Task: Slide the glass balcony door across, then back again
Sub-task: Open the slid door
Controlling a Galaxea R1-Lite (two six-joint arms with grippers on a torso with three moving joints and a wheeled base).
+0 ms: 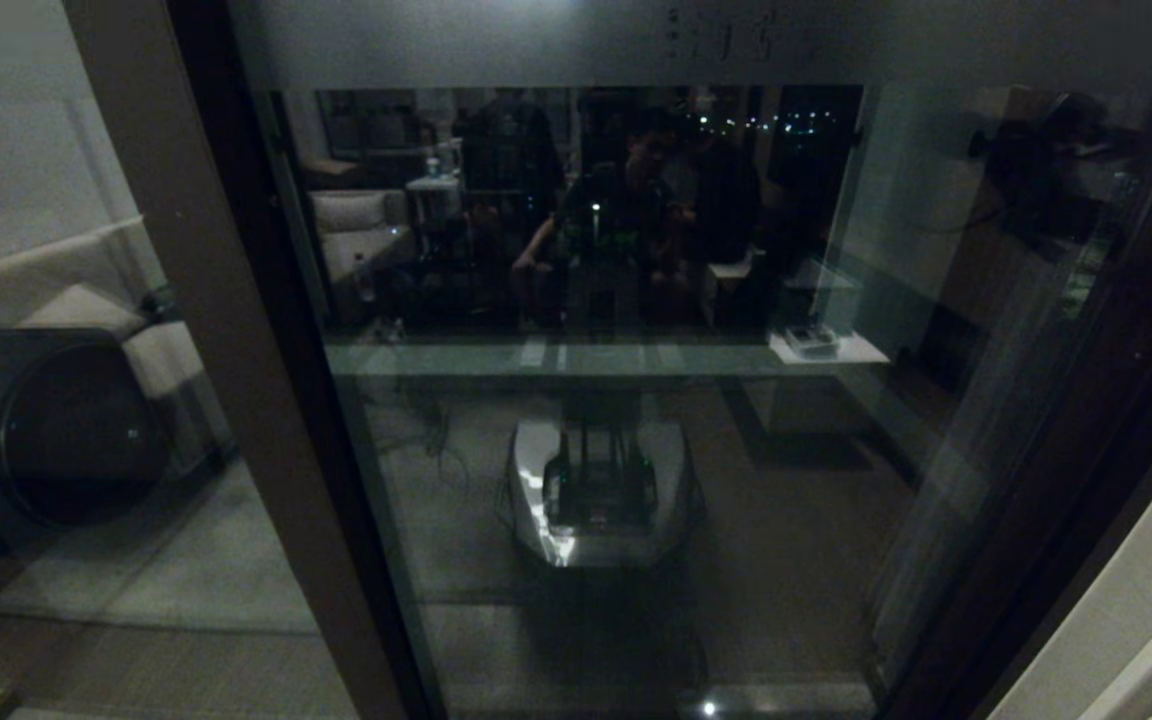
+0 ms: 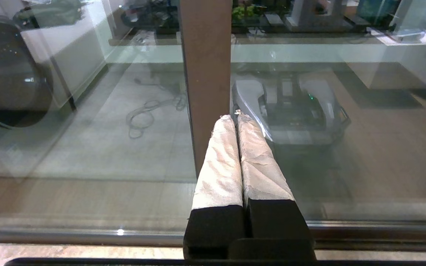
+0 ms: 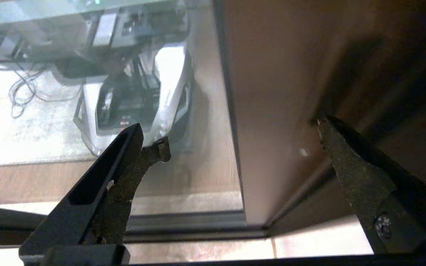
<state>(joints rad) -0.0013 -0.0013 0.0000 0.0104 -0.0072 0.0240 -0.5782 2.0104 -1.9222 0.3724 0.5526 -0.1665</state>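
Note:
The glass balcony door [image 1: 636,470] fills the head view, clear glass between a brown upright stile [image 1: 226,330] on the left and a dark frame [image 1: 1066,470] on the right. No handle shows. Neither gripper appears in the head view. In the left wrist view my left gripper [image 2: 235,117] is shut, its white-wrapped fingers [image 2: 220,162] pressed together with nothing between them. The tips sit at the right edge of the brown stile [image 2: 205,74]. In the right wrist view my right gripper [image 3: 240,135] is open, its fingers spread either side of a brown frame upright [image 3: 279,92] near the floor track.
A dark round-fronted washing machine [image 1: 56,430] stands behind the glass at the left. The robot's base is reflected in the pane [image 1: 596,490]. A cable [image 2: 150,111] lies on the balcony floor. The bottom track [image 2: 87,231], pale floor tiles [image 3: 327,240] and a white wall [image 1: 1136,600] border the door.

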